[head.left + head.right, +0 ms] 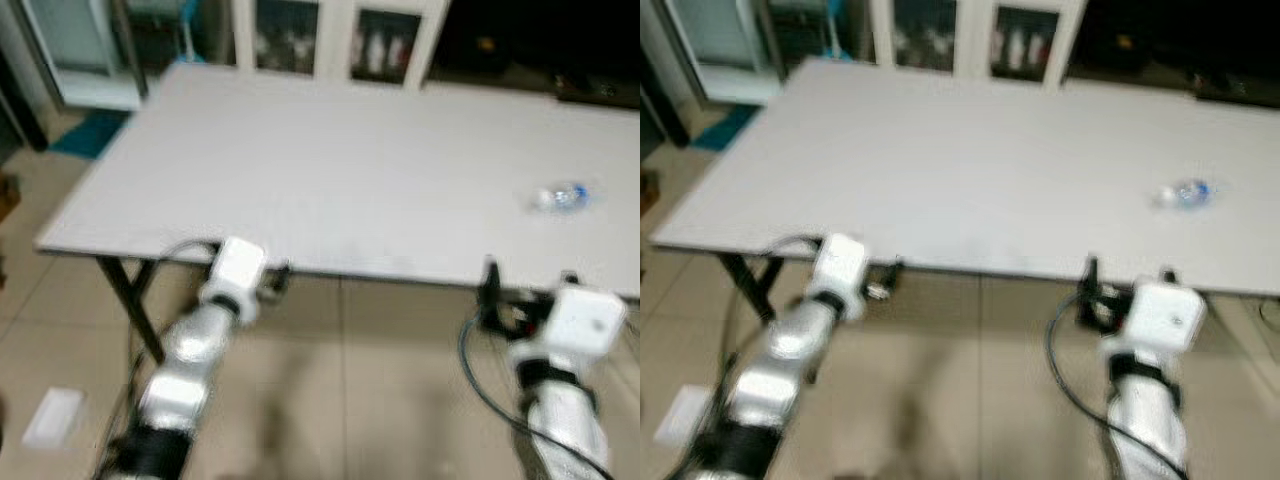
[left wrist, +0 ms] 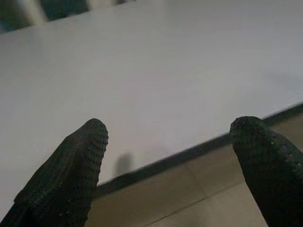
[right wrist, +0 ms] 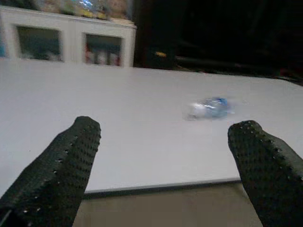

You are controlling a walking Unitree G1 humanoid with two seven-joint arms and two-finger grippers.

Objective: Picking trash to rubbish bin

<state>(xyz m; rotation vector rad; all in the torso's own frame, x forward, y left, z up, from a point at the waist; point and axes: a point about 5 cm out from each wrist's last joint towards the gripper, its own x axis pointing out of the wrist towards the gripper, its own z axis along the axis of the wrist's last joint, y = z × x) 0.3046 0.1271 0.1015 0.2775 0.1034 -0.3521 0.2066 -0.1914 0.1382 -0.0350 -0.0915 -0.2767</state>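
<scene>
The white bench (image 1: pixel 330 180) stretches ahead of both arms, its near edge just beyond the fingertips. On it, well ahead of the right gripper (image 3: pixel 165 156) and slightly toward its right finger, lies a crushed clear plastic bottle (image 3: pixel 209 108) with a blue label. Both the right gripper and the left gripper (image 2: pixel 170 161) have their fingers spread apart, grasping nothing, and the left one sits about level with the bench edge, the right one well above it. The risk I see: reaching forward could knock the left gripper's fingers (image 3: pixel 59 165) against the edge, or nudge the light bottle so it rolls out of reach. No rubbish bin can be made out.
</scene>
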